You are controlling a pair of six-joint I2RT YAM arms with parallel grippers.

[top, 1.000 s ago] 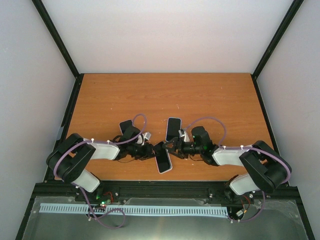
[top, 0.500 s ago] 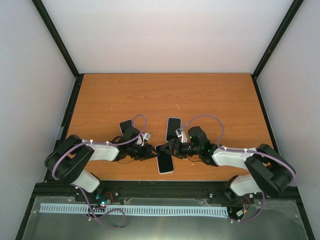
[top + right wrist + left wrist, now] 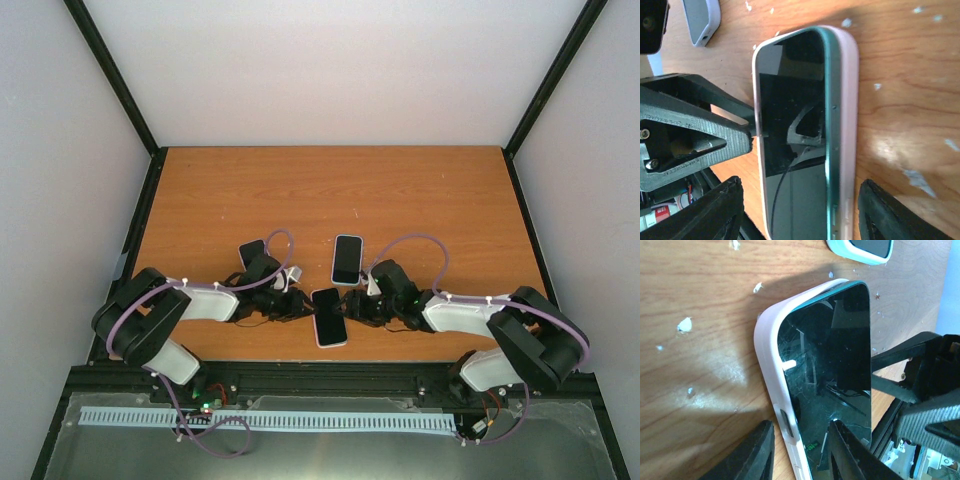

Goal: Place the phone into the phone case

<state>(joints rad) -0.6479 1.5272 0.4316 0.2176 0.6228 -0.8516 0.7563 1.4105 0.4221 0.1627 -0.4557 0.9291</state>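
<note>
The phone (image 3: 329, 316), black screen up, lies in a pale pink case (image 3: 341, 342) near the table's front edge. In the right wrist view the phone's (image 3: 790, 100) teal side stands proud of the case (image 3: 847, 100) wall. My right gripper (image 3: 800, 185) is open, its jaws wide on both sides of phone and case, touching neither; it is just right of the phone in the top view (image 3: 357, 303). My left gripper (image 3: 801, 425) is open, one finger over the screen (image 3: 835, 365), the other on the table beside the case (image 3: 767, 355); in the top view it (image 3: 300, 305) is left of the phone.
A second phone in a light blue case (image 3: 347, 259) lies just behind the grippers, its corner in the left wrist view (image 3: 865, 247). A dark phone (image 3: 251, 252) lies behind the left arm. The table's front edge (image 3: 330, 362) is close below the phone.
My right gripper has come down and moved slightly to the right. The phone and case have shifted slightly and lie straighter. The left gripper has hardly moved.
</note>
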